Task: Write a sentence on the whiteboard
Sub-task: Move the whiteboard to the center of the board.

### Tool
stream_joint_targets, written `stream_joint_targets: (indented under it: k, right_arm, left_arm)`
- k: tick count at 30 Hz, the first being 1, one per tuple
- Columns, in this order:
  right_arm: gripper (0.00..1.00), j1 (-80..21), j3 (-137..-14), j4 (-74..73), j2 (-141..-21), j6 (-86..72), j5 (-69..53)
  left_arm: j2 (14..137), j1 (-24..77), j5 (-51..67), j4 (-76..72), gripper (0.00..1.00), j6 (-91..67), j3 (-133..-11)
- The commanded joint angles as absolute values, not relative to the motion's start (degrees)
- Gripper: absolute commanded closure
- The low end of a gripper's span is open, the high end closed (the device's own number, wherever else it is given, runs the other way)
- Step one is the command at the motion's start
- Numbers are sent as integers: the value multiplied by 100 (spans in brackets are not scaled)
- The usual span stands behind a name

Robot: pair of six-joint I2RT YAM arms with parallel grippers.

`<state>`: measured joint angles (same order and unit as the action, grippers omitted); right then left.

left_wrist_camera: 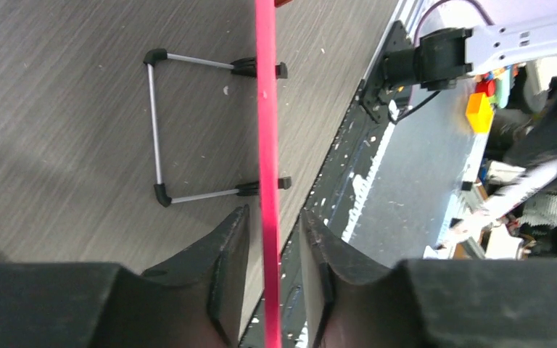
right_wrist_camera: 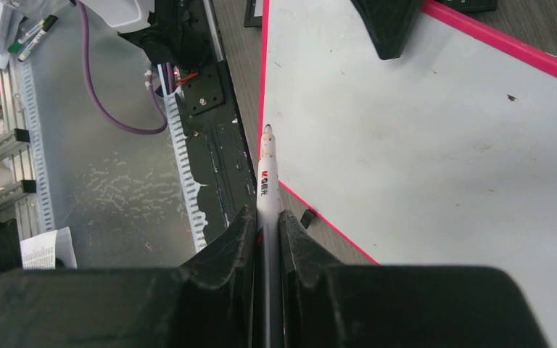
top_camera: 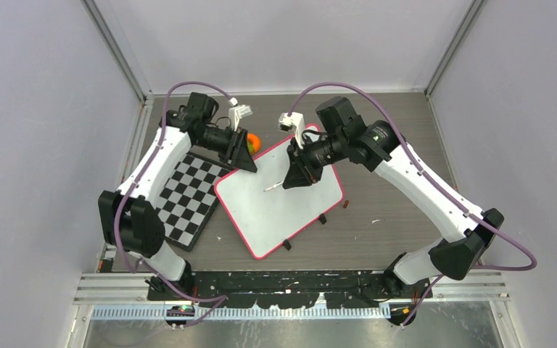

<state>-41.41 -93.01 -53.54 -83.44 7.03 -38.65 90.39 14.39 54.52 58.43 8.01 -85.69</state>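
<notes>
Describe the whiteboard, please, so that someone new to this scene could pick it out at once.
Above the grey table, between the two arms, a flat board is held askew. That is the whiteboard, under the marker held by the right gripper. Unlike the checkerboard to its left, it is plain white with a pink-red rim.

whiteboard (top_camera: 283,210): 1 | checkerboard (top_camera: 188,196): 1 | marker (right_wrist_camera: 267,181): 1 | orange object (top_camera: 253,142): 1 | arms (top_camera: 156,156) (top_camera: 421,181): 2
</notes>
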Motion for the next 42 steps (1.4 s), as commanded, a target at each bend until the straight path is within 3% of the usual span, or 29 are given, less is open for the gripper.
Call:
stream_joint_targets:
  k: [1,11,19,20,21,25,32,38,42]
  right_arm:
    - [100,-4167,-9393,-5381,-8042,859,-3890]
    - [100,-4166,-9298,-5373,-8098,900,-3962]
    - [100,-4166,-9386,-5312,-8166,879,-4025]
    - [100,-4172,-9382,-5309,-8173,879,-4009]
    - [100,-4168,-9374,-5297,-8169,879,-3994]
    - [100,-4167,-9298,-5087,-8147,756,-3777]
    - [100,-4177,-9522,-4579,-8467,263,-3602]
    - [100,-4434,-9899,-4526,-8878,72,-3237]
    - [100,-4654,-9889,-4252,-8998,-97,-2844]
  left_arm:
    - [9282,1542,5388,6108,72,1162,-8954]
    - [9932,1803,5246,6910,93,1827,-9851]
    - [10370,2057,5045,7382,95,2080,-10473]
    - [10358,2066,4925,7415,76,2042,-10567]
    - [10337,2056,4876,7426,65,1996,-10571]
    - [9832,1678,4996,6984,44,1560,-10203]
    - [8652,576,5632,6409,43,1155,-9173]
    - [8329,470,5768,6179,41,1079,-8506]
    - [8419,473,5862,6030,45,949,-8404]
